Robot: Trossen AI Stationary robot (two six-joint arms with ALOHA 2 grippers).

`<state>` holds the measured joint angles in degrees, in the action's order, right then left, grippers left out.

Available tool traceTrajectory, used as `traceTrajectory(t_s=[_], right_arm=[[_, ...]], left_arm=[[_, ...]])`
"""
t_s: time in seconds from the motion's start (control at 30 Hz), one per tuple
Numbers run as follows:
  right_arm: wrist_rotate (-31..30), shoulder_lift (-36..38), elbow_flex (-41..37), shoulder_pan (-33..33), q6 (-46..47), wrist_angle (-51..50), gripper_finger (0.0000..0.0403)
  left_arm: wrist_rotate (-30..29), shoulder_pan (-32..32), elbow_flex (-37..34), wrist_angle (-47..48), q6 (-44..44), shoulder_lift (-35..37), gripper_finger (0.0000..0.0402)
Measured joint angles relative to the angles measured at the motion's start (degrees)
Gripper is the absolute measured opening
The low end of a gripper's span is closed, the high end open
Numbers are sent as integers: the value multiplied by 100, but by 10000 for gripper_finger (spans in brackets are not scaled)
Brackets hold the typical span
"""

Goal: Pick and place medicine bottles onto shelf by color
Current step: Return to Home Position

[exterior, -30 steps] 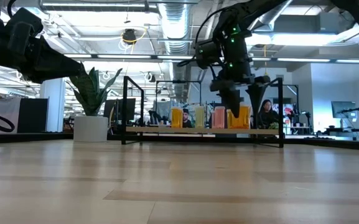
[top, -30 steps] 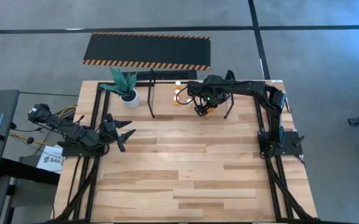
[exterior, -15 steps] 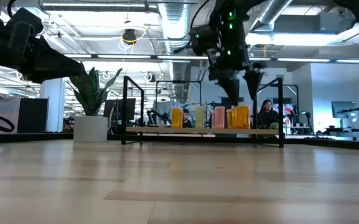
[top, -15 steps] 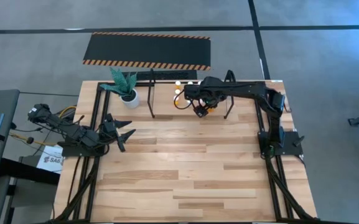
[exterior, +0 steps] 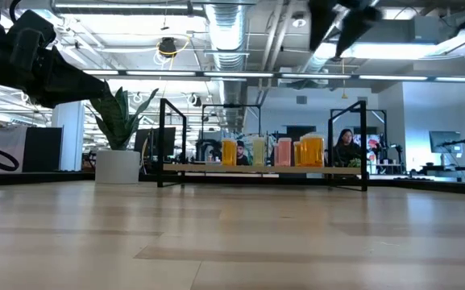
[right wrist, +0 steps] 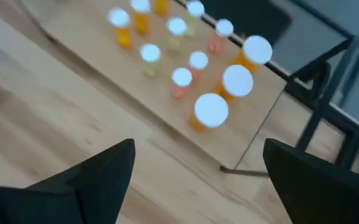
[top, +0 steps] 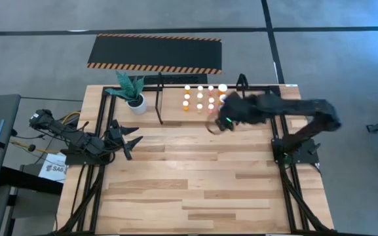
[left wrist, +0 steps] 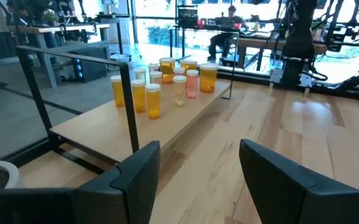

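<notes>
Left gripper [top: 131,141]: fingers apart, empty, parked well left of the shelf [top: 160,105]. Bottles [top: 202,98] stand in rows on the shelf, big orange ones at its right end. Right gripper [right wrist: 199,146] hangs just in front of that end, fingers spread, holding nothing. Likely the retreat to rest; the next move needs clearance from the shelf's end loop [top: 242,82]. Right gripper is smeared from above; back-row bottles overlap.

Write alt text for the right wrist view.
About a dozen white-capped pill bottles stand in rows on a light wooden shelf, with three bigger orange bottles lined up near its black end frame. The right gripper hangs above, empty, its two dark fingers spread wide.
</notes>
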<state>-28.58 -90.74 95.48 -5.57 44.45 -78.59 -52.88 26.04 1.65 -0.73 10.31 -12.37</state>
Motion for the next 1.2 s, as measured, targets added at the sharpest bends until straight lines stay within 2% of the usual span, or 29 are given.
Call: traceTrajectory(t_s=[0.17, 0.3, 0.43, 0.6, 0.87, 1.07, 1.2], right_arm=[[-1042, 1502, -1650, 1110, 291, 1403, 374], [-1917, 2653, -3100, 1929, -81, 2994, 374], [-2071, 3566, -4281, 2420, -983, 4648, 374], [-1659, 4451, -5602, 2462, -2153, 6556, 374], [-614, 5108, -7605, 1709, -3680, 9889, 374], [-128, 5144, -8601, 1016, -3902, 11264, 374], [358, 5146, -8938, 615, -3912, 11862, 374]], left_arm=[[1, 0, 0, 0, 0, -2, 208], [2, 2, 0, 0, 0, -1, 208], [0, 0, -1, 1, 0, 0, 208], [0, 0, 0, 0, 0, -2, 208], [0, 0, -1, 1, 0, 0, 208], [0, 2, -2, 0, 2, 0, 208], [0, 0, 0, 0, 0, -1, 208]])
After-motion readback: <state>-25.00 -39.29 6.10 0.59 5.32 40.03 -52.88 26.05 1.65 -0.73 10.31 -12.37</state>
